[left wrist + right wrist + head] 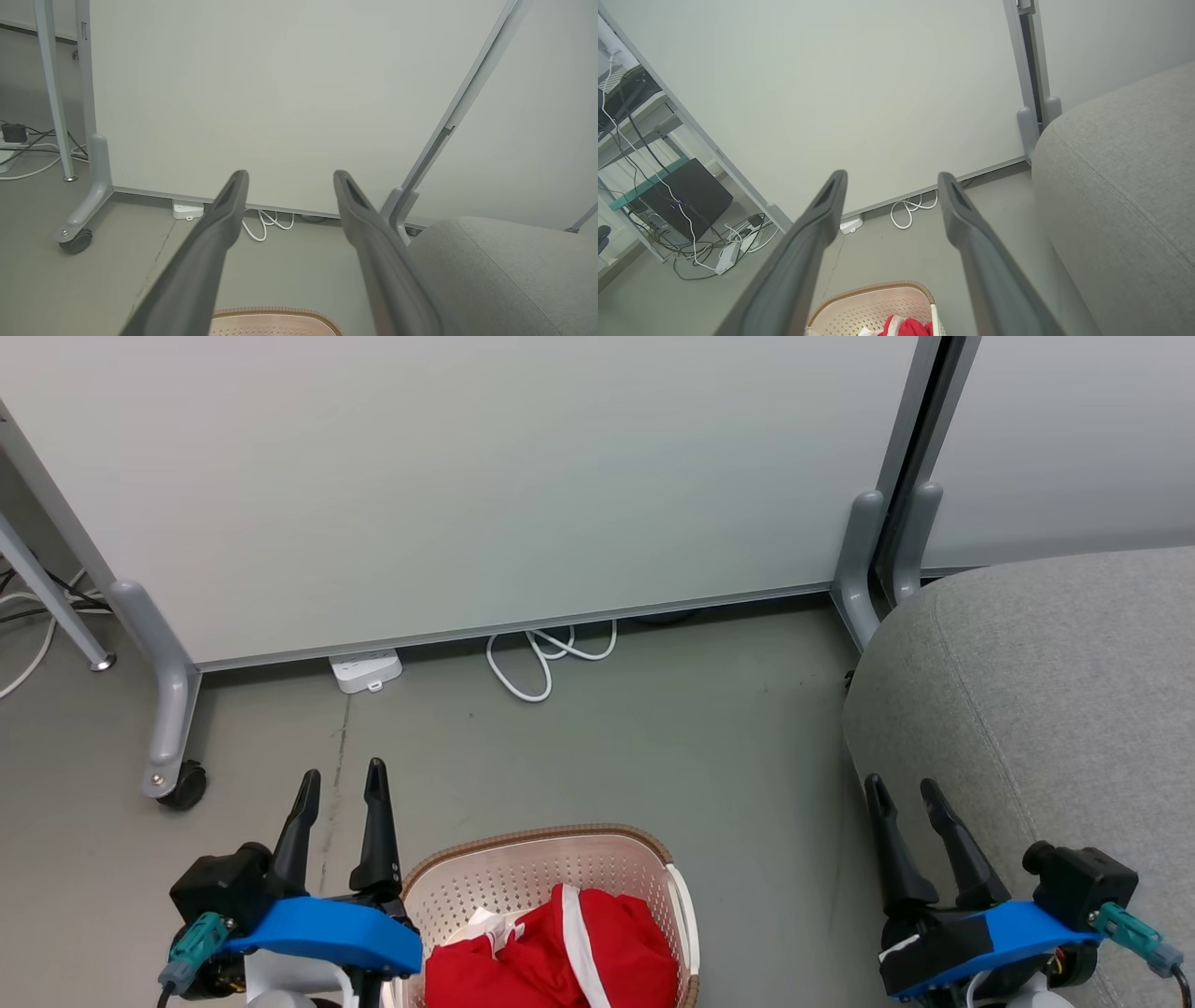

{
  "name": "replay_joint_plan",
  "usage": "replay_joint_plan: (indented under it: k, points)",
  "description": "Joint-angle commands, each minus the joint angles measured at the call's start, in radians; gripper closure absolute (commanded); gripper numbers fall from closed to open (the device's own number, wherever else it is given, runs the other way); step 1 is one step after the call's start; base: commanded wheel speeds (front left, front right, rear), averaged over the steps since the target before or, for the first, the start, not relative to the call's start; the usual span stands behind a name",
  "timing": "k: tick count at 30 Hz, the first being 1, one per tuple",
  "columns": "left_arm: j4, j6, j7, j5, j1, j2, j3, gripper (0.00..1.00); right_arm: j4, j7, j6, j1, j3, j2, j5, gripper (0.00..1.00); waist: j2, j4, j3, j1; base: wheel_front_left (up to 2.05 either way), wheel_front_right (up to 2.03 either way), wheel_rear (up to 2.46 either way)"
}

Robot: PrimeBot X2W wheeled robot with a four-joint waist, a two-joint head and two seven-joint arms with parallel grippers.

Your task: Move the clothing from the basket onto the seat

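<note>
Head view, bottom centre: the clothing (560,952) lies heaped inside the basket (541,835) on the floor (607,756). The seat (1046,691) occupies the right side, apart from the basket. The left gripper (343,770) at lower left and the right gripper (901,784) at lower right hold their fingers spread, empty.

The floor (597,756) is smooth and grey, with a thin crack (336,784) on the left. On the far side stand 2 pale partitions, a wide panel (467,476) and a second panel (1074,439) to its right, on grey metal feet. The left foot (168,700) has 1 black castor (187,787). Under the wide panel lie a white power strip (366,669) and a looped white cable (546,658). Further left, a black box (686,198) stands among loose wires (714,242). The light is even.
</note>
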Motion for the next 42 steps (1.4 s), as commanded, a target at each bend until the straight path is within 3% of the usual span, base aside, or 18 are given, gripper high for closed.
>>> replay_joint_plan:
  k: [1, 42]
  points:
    - [-0.004, -0.001, -0.012, 0.031, -0.022, 0.006, -0.005, 0.00, -0.002, -0.012, 0.002, -0.015, 0.004, -0.008, -0.031, 0.00, 0.0000, 0.000, 0.001, 0.0000, 0.00, 0.00, 0.00]
    - [0.038, -0.003, -0.091, 0.313, -0.029, 0.007, -0.050, 0.00, 0.023, -0.092, 0.002, -0.015, 0.015, -0.009, -0.346, 0.00, 0.0000, 0.007, 0.002, 0.0000, 0.00, 0.00, 0.00]
